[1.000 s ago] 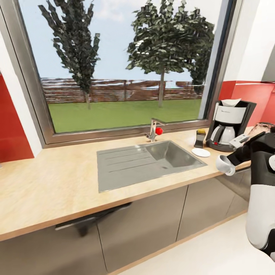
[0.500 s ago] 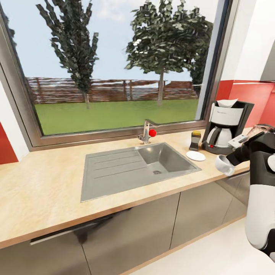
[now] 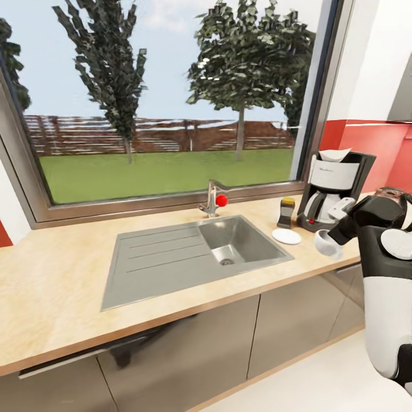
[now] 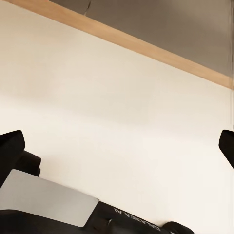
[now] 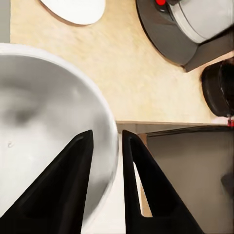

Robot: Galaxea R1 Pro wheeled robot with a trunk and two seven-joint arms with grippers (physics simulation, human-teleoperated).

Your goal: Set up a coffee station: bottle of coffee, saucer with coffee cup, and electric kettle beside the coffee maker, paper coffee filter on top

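Observation:
The black and white coffee maker (image 3: 333, 189) stands on the countertop (image 3: 68, 286) at the far right, a white paper filter (image 3: 335, 154) on its top. To its left stand the bottle of coffee (image 3: 285, 212) and the white saucer (image 3: 286, 236), which is bare. My right gripper (image 3: 337, 232) is shut on the rim of the white coffee cup (image 3: 325, 244), held over the counter's front edge, right of the saucer. In the right wrist view its fingers (image 5: 139, 180) pinch the cup (image 5: 44, 141) wall; the saucer (image 5: 73, 9) lies beyond. My left gripper (image 4: 119, 146) is open over the floor.
A steel sink (image 3: 234, 243) with a drainboard and a faucet (image 3: 212, 200) fills the counter's middle under the window. Grey cabinet fronts (image 3: 189, 343) run below. A dark round object (image 5: 219, 92) sits right of the coffee maker's base (image 5: 180, 34), half hidden.
The camera has moved, so the counter and sink have slid left in the picture. The right gripper keeps the cup and now holds it closer to the counter by the saucer.

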